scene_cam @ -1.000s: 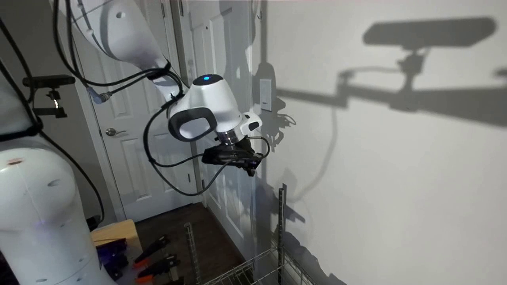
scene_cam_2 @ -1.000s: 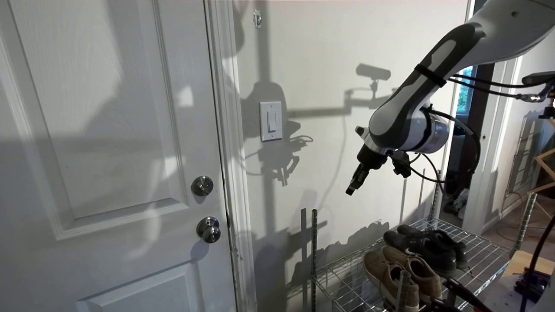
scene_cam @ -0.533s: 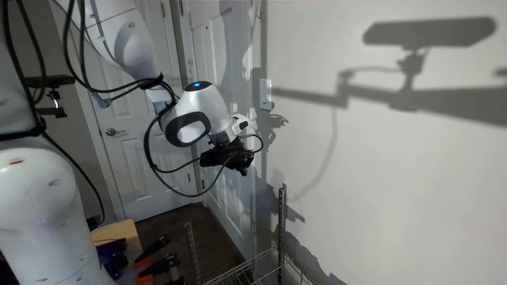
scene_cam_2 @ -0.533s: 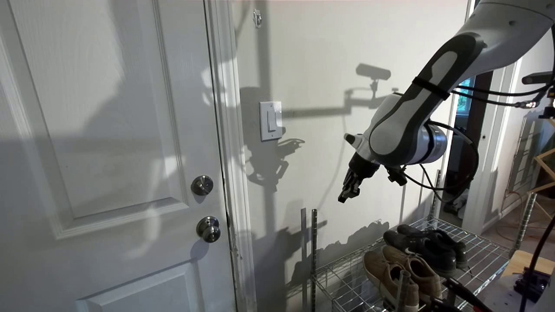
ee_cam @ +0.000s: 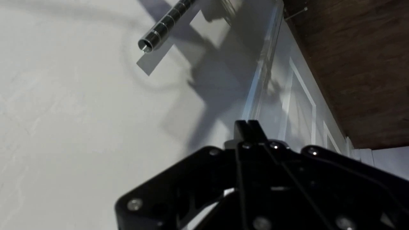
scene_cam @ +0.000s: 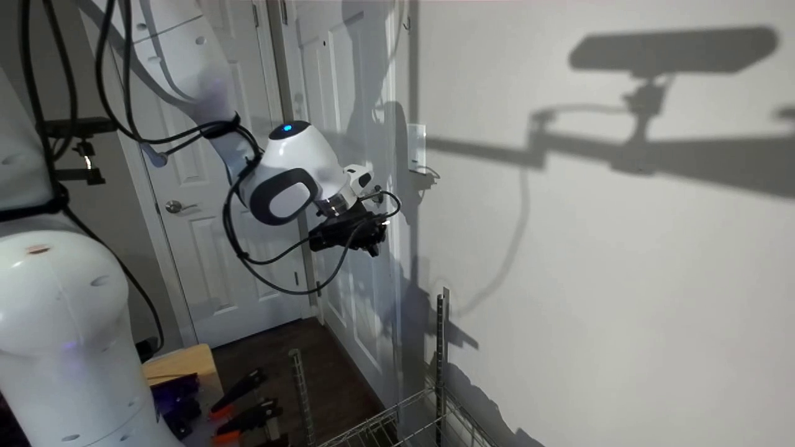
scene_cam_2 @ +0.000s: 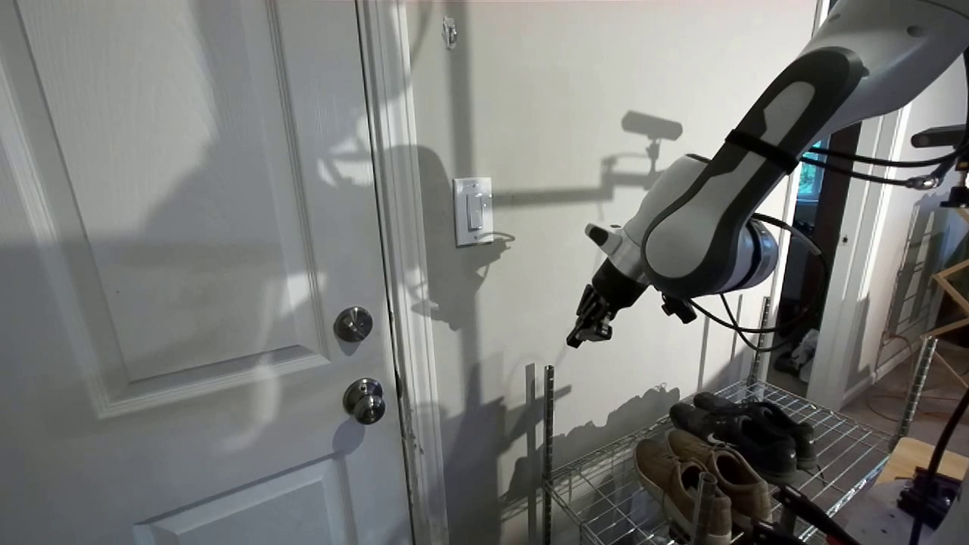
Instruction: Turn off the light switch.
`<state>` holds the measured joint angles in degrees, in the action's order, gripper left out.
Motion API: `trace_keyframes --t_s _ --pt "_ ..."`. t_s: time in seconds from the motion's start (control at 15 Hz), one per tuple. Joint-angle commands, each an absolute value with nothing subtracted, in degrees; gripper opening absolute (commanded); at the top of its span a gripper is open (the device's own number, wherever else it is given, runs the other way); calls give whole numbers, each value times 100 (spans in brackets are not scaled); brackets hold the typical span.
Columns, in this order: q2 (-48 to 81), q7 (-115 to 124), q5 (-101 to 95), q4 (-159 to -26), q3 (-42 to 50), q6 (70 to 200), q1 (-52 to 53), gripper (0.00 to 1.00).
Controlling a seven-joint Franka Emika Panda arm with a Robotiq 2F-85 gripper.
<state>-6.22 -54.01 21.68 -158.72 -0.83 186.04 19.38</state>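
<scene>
The light switch (scene_cam_2: 474,212), a white rectangular plate with one rocker, is on the wall beside the door frame. It also shows in an exterior view (scene_cam: 417,148) as a thin pale plate, partly in shadow. It is out of the wrist view. My black gripper (scene_cam_2: 574,341) is in the air, lower than the switch and to its right in this view, apart from it and tilted downward. It also shows in an exterior view (scene_cam: 373,251), in front of the white door. In the wrist view my fingertips (ee_cam: 248,121) are together, with nothing between them.
A white door (scene_cam_2: 227,250) with metal knobs (scene_cam_2: 365,401) stands left of the switch. A wire rack (scene_cam_2: 598,522) with upright posts (scene_cam_2: 549,454) and shoes (scene_cam_2: 704,477) stands below the gripper. A rack post (ee_cam: 159,32) shows near the wall in the wrist view.
My gripper has moved left in both exterior views, toward the door side, with a slight turn. Its shadow has slid left, off most of the switch. The fingers touch nothing.
</scene>
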Motion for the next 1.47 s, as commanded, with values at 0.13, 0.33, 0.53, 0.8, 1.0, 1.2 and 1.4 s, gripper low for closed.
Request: trace_keyframes --t_s 0.13,0.33,0.53,0.8,1.0,1.2,1.4 --pt "-840 -5734 2051 -16003 -105 19449 2384 5" --pt "-948 -5294 1675 -16027 81 19986 2831 5" --pt "-1273 -4520 614 -15891 -503 19845 2018 5" --pt "-1482 -4509 403 -15644 397 19858 2633 5" --pt "-1527 -4462 342 -15538 772 19850 2776 30" --pt "-1441 -4668 515 -15479 701 19844 2708 18" --pt "-1441 -4667 515 -15479 722 19844 2735 30"
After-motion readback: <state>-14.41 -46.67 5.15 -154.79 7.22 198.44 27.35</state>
